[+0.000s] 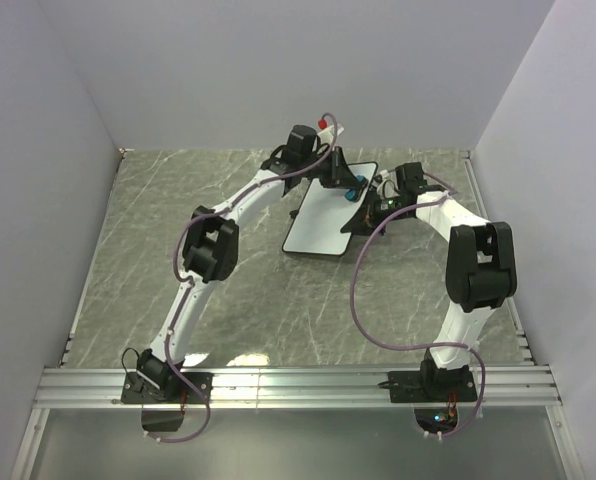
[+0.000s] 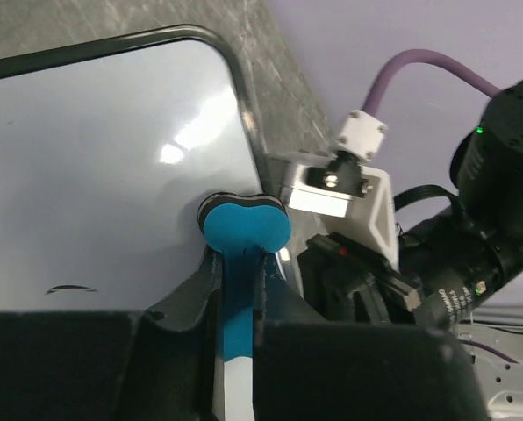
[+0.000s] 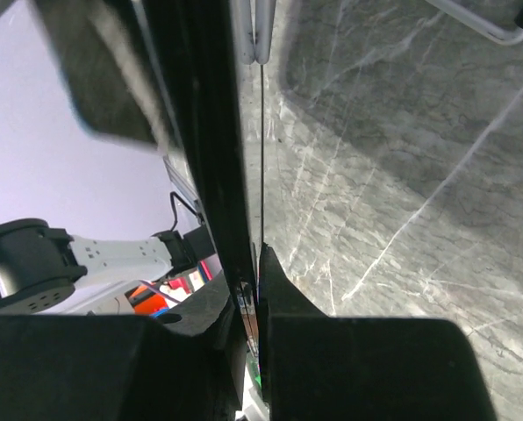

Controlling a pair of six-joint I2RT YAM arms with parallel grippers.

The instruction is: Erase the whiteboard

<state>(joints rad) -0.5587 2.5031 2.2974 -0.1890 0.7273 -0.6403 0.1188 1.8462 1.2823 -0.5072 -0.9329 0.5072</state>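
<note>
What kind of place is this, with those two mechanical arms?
Probably a robotics test booth: plain white walls box in a marble-patterned table, and two arms are bolted to a metal rail, working a small whiteboard.

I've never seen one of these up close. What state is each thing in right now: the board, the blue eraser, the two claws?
Whiteboard: almost clean, with one small black mark on it.
Eraser: clamped, its pad seemingly against the whiteboard.
Left gripper: shut on the eraser.
Right gripper: shut on the whiteboard's edge.
</note>
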